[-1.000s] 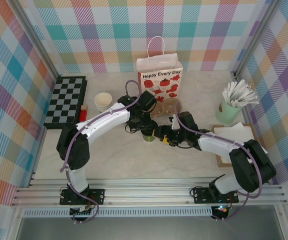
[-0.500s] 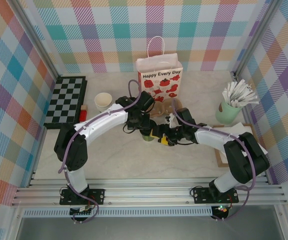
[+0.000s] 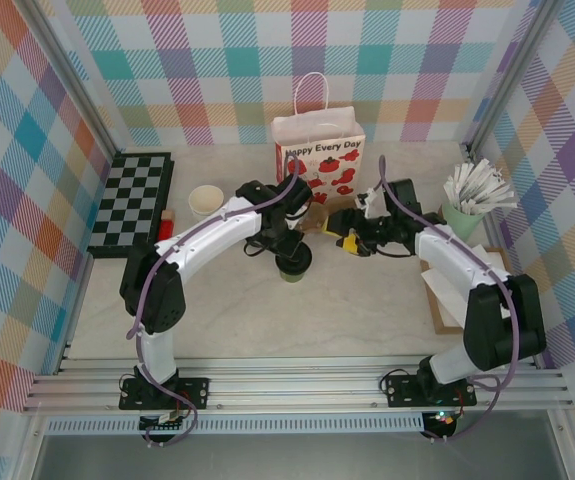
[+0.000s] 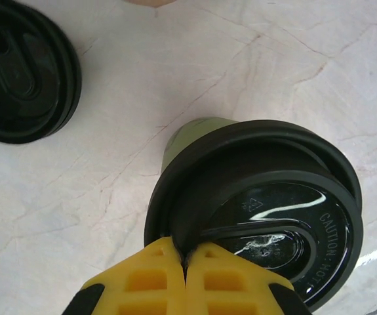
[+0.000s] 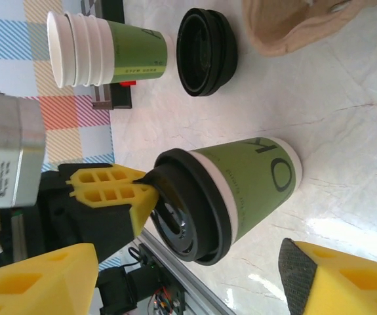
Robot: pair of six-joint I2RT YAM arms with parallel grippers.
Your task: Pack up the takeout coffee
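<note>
- Coffee point(image 3: 294, 271): stood upright on the tabletop point(image 3: 217, 310), in front of the bag point(image 3: 319, 165) and apart from it. A black lid is fitted and the green band is seen below it.
- Left hand point(image 4: 185, 266): set over the coffee from above. The yellow fingertips are pressed together on the lid.
- Right hand point(image 3: 353, 240): held to the right of the coffee, apart from it, just beside the tray point(image 3: 325, 218). The fingers point(image 5: 37, 282) are spread wide and nothing is held between them.
- Lids point(image 5: 206, 51): black, stacked, laid on the tabletop near the coffee.
- Cup stack point(image 3: 205, 203): lidless, placed left of the bag.
- Mint cup point(image 3: 454, 228): filled with white sticks, kept at the right side.
</note>
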